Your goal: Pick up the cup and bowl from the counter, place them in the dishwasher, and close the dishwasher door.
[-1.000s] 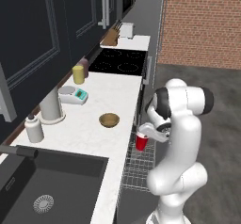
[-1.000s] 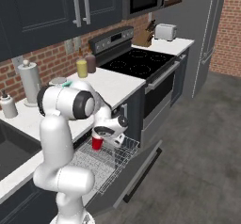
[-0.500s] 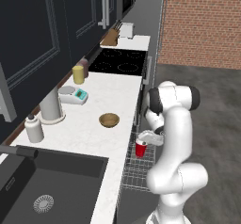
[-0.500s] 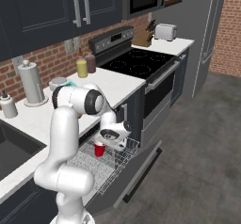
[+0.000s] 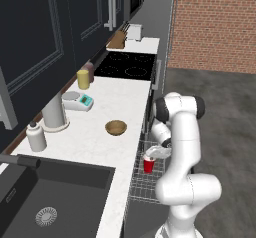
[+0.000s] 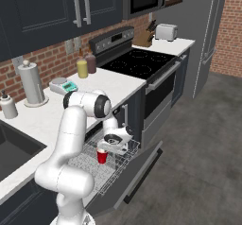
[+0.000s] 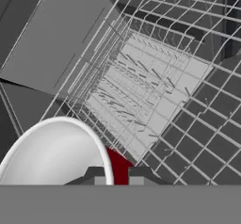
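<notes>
My gripper (image 5: 156, 154) is shut on the rim of the red cup (image 5: 148, 165), which hangs upright low over the dishwasher's pulled-out wire rack (image 5: 144, 184). From the right base view the cup (image 6: 101, 156) sits just under the gripper (image 6: 110, 142), above the rack (image 6: 87, 166). In the hand view the cup's white inside (image 7: 52, 153) fills the lower left, with the rim pinched between my fingertips (image 7: 139, 173). The tan bowl (image 5: 116, 127) rests on the white counter (image 5: 120, 102), left of the arm. The dishwasher door (image 6: 138, 171) lies folded down, open.
On the counter stand a white bottle (image 5: 35, 136), a paper towel roll (image 5: 53, 113), a scale (image 5: 79, 100) and a yellow jar (image 5: 83, 79). The black sink (image 5: 47, 202) is at the near left, the cooktop (image 5: 128, 65) farther back. Open floor (image 6: 203, 143) lies to the right.
The gripper has come down with the cup, from level with the counter edge to low over the rack. The bowl has stayed where it was.
</notes>
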### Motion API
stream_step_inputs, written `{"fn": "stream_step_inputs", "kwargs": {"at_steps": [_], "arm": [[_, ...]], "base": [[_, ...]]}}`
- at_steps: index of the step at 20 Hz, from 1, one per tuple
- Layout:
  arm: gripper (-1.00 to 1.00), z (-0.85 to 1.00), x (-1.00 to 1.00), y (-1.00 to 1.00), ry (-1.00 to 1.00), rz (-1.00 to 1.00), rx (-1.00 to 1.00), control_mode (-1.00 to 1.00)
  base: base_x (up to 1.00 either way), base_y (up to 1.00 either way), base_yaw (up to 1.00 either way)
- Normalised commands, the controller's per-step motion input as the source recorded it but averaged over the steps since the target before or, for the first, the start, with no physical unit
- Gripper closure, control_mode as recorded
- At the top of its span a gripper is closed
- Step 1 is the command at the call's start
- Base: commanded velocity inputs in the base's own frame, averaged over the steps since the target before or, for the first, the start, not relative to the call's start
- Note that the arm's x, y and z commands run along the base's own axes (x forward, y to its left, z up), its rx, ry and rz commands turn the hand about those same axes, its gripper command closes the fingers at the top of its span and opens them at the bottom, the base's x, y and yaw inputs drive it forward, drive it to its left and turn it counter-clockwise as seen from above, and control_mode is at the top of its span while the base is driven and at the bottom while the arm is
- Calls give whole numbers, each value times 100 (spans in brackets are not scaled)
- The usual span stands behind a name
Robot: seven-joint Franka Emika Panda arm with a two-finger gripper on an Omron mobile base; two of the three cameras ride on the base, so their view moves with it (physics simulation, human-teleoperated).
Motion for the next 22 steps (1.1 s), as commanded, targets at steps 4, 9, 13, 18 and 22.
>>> {"fn": "stream_step_inputs", "kwargs": {"at_steps": [4,9,13,18,22], "arm": [[100,-32,0,11,-4,8,0,-100],[100,-16,0,24,-9,6,0,-100],[100,-21,0,27,-4,5,0,-100],[100,-50,10,26,-5,4,0,-100],[100,-73,20,12,-7,5,0,-100]], "base": [[0,0,0],[0,0,0],[0,0,0],[0,0,0],[0,0,0]]}}
